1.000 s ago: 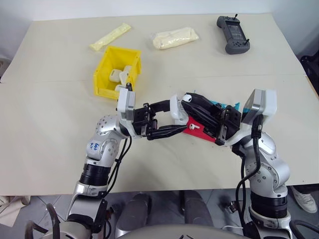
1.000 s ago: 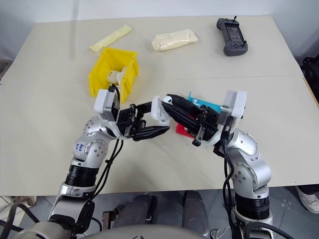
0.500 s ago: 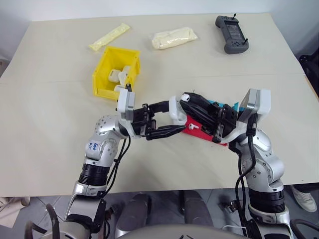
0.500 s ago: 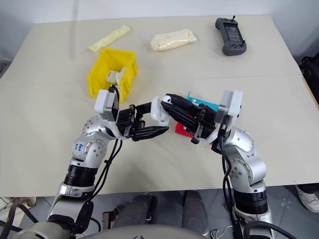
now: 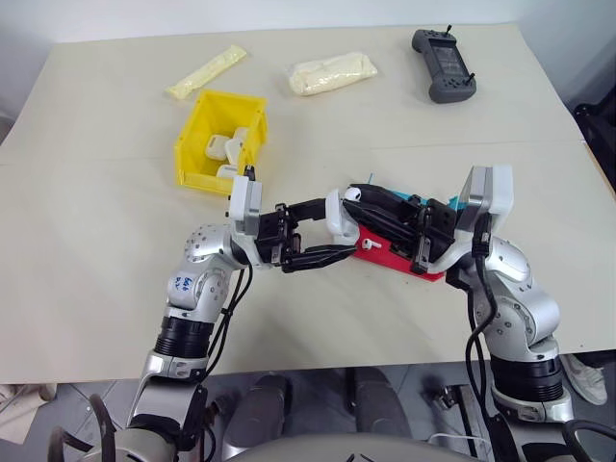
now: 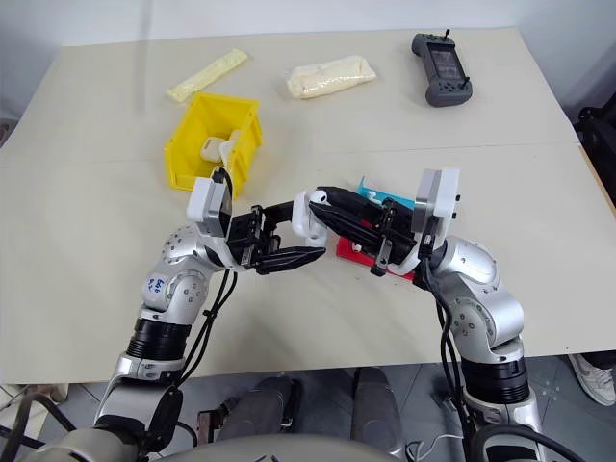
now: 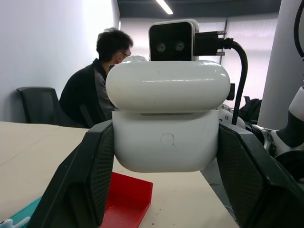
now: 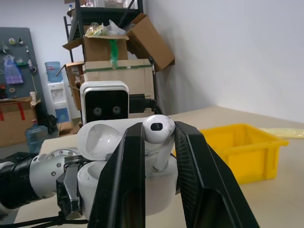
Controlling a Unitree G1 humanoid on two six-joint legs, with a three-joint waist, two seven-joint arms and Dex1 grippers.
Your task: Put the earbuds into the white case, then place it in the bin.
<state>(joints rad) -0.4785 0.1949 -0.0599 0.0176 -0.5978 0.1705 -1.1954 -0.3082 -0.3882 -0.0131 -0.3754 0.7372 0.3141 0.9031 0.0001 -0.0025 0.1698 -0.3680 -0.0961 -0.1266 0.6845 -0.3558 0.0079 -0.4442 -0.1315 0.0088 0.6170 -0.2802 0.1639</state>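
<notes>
Nothing on the tabletop (image 5: 96, 289) has shifted since a second ago; both arms hold the same meeting pose above its middle, and the slight drift of the whole scene is the camera's own.

Largest to smallest: the pale tabletop carries the bin (image 5: 192, 154), which stands just behind the left hand, left of centre, with several white cases lying inside; how many is hard to count. Beyond it lie a long yellowish packet (image 5: 209, 71), a cream pouch (image 5: 332, 71) and a dark handheld controller (image 5: 443, 65). A red and blue tray (image 5: 385, 260) sits under the right arm, mostly hidden by it.

The left hand (image 5: 327, 231) is clamped tight on the white case (image 7: 166, 142), gripping its lower body from both sides. In the left wrist view the lid looks almost down; the right wrist view shows it tipped back and open.

The right hand (image 8: 159, 142) is nearly closed, pinching one earbud (image 8: 158, 130) between its fingers, the stem pointing down into the case's opening. Whether the stem is already seated cannot be told. A second earbud, if inside, is hidden.

A person (image 7: 102, 90) sits in the background.
</notes>
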